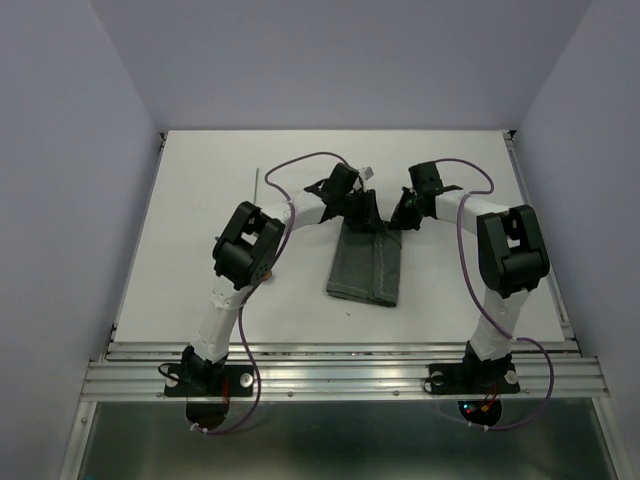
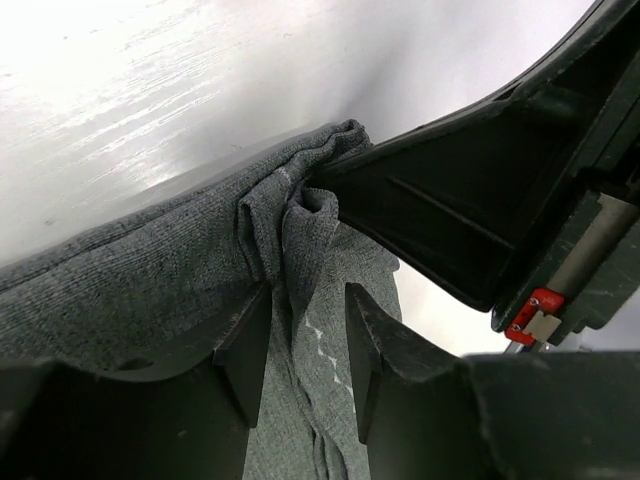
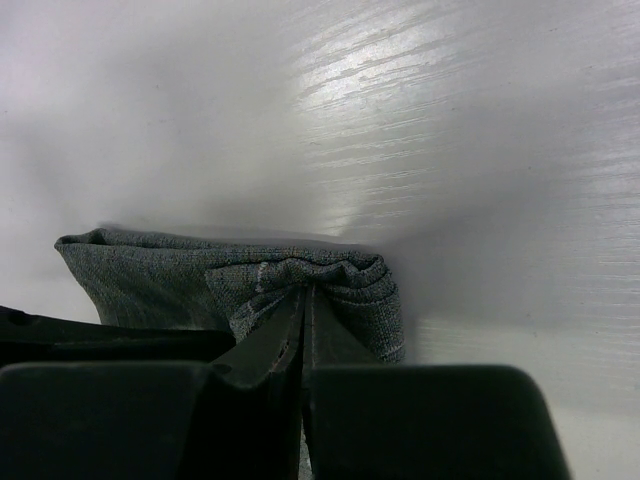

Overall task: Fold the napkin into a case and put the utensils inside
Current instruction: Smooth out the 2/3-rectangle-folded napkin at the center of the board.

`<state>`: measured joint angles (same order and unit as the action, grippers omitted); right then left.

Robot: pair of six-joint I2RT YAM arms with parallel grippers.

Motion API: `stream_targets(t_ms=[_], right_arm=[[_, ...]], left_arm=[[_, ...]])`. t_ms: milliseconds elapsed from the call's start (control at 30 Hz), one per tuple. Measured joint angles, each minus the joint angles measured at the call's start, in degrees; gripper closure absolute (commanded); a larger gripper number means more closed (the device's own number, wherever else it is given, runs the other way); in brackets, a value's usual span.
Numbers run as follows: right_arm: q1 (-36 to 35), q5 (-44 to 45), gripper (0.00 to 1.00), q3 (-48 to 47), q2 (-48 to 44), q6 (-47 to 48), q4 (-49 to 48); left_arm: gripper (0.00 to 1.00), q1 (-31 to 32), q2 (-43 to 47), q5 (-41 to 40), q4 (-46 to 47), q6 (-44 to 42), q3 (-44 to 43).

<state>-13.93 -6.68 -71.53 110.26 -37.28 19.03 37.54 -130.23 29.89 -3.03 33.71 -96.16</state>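
Observation:
The dark grey napkin [image 1: 365,265] lies folded as a long narrow rectangle at the table's middle, its short far edge under both grippers. My left gripper [image 1: 364,214] is at that far edge, its jaws open astride a raised ridge of cloth [image 2: 300,225], with the fingertips [image 2: 255,320] resting on the fabric. My right gripper [image 1: 398,218] is shut on the cloth's bunched far right corner [image 3: 350,275], and its black finger [image 2: 440,215] shows in the left wrist view. A slim grey stick [image 1: 257,186] lies at the far left. The red and teal spoon is mostly hidden under my left arm.
White table [image 1: 200,290] with raised side rails. Purple cables loop from both arms over the far middle. A metal rail [image 1: 340,375] runs along the near edge by the arm bases.

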Motion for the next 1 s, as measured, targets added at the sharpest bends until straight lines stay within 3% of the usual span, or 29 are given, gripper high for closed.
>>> stream_targets(t_ms=[233, 367, 433, 1000], right_arm=[[0.00, -0.42, 0.99, 0.00, -0.04, 0.02, 0.07], [0.00, -0.68, 0.98, 0.00, -0.85, 0.33, 0.68], [0.00, -0.83, 0.96, 0.00, -1.62, 0.55, 1.29], [0.00, -4.33, 0.93, -0.83, -4.59, 1.73, 2.14]], left_arm=[[0.62, 0.28, -2.73, 0.20, 0.00, 0.26, -2.36], [0.81, 0.24, -3.23, -0.24, -0.28, 0.22, -2.99], [0.99, 0.24, -3.61, -0.44, -0.26, 0.22, -2.99], [1.00, 0.22, -3.87, 0.28, 0.20, 0.61, -2.99]])
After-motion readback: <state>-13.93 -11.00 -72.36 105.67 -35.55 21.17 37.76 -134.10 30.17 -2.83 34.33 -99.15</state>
